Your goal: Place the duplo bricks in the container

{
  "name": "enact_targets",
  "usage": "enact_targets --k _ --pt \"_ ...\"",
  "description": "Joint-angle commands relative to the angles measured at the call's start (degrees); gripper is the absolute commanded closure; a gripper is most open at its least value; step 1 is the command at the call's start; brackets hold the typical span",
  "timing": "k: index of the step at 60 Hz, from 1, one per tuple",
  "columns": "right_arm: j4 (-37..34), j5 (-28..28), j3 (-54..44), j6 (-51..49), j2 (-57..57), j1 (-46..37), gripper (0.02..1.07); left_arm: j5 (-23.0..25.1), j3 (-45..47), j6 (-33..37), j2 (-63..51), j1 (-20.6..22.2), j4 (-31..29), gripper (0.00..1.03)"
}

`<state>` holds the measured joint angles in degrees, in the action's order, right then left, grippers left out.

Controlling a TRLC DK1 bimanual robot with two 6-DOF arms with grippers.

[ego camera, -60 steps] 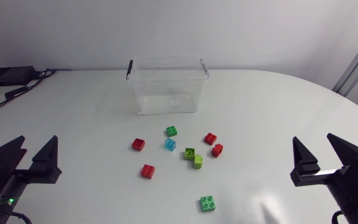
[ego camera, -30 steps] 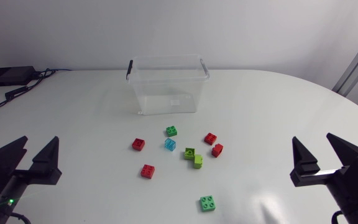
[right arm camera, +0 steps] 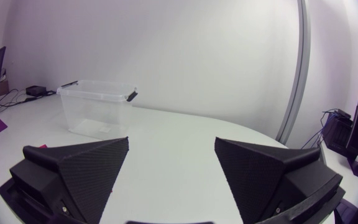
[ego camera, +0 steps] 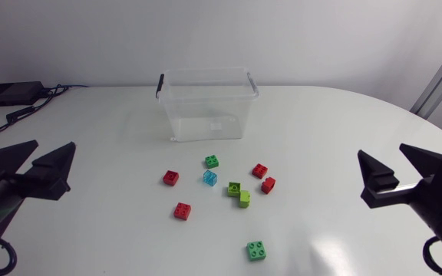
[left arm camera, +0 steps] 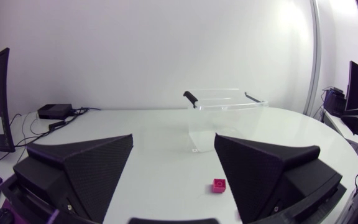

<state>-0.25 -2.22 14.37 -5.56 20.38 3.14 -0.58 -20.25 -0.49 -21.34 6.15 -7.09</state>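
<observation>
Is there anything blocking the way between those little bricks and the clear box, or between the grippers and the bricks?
Nothing visible does. Bare table lies between the bricks and the container behind them, whose top looks open. The left gripper and right gripper, both open, also have only bare table toward the bricks.

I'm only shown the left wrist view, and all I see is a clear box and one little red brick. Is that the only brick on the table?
Observer: No. The head view shows nine in all, among them a light blue brick.
Visitor: Are they all lying together?
Observer: Not quite. One green brick lies apart from the rest, farthest from the container.
Visitor: And what is the other arm doing?
Observer: Its right gripper is at the table's right side, open and holding nothing.
</observation>
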Motion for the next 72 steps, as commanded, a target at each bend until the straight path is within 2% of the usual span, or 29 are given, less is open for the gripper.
enact_targets --k 1,9,20,38,47,50,56,63,68,72 --pt "-0.5 -0.9 3.9 1.0 6.9 0.9 0.07 -0.5 -5.4 -1.9 -6.6 2.2 -1.8 0.12" --pt "-2.2 -2.2 8.6 1.0 16.6 2.4 0.07 -0.6 -12.6 -0.6 -18.6 4.6 -6.7 0.12" --pt "-5.4 -4.9 12.5 1.0 24.6 3.4 0.07 -0.4 -24.0 5.2 -38.3 4.5 -18.9 0.12" --pt "-9.0 -9.6 16.1 1.1 32.8 3.5 0.07 0.5 -31.8 6.6 -57.2 6.4 -21.1 0.12" --pt "-14.6 -11.7 19.9 0.9 38.5 3.5 0.07 4.4 -36.4 8.2 -65.9 6.9 -22.5 0.12" --pt "-18.1 -11.3 21.7 -0.5 40.4 4.2 0.07 4.4 -37.8 8.4 -68.8 7.6 -22.5 0.12" --pt "-20.1 -11.0 23.4 -3.5 42.5 5.8 0.07 4.4 -40.6 8.1 -73.7 9.1 -22.5 0.12" --pt "-24.2 -11.2 26.2 -9.0 46.8 6.9 0.07 4.4 -43.5 8.0 -78.0 11.4 -23.0 0.21" --pt "-24.6 -11.5 26.8 -14.5 49.1 7.1 0.07 4.4 -46.2 7.7 -81.3 13.2 -24.3 0.21" --pt "-24.4 -12.5 27.4 -14.7 49.8 7.1 0.07 4.4 -48.1 7.6 -83.7 14.3 -25.5 0.21"
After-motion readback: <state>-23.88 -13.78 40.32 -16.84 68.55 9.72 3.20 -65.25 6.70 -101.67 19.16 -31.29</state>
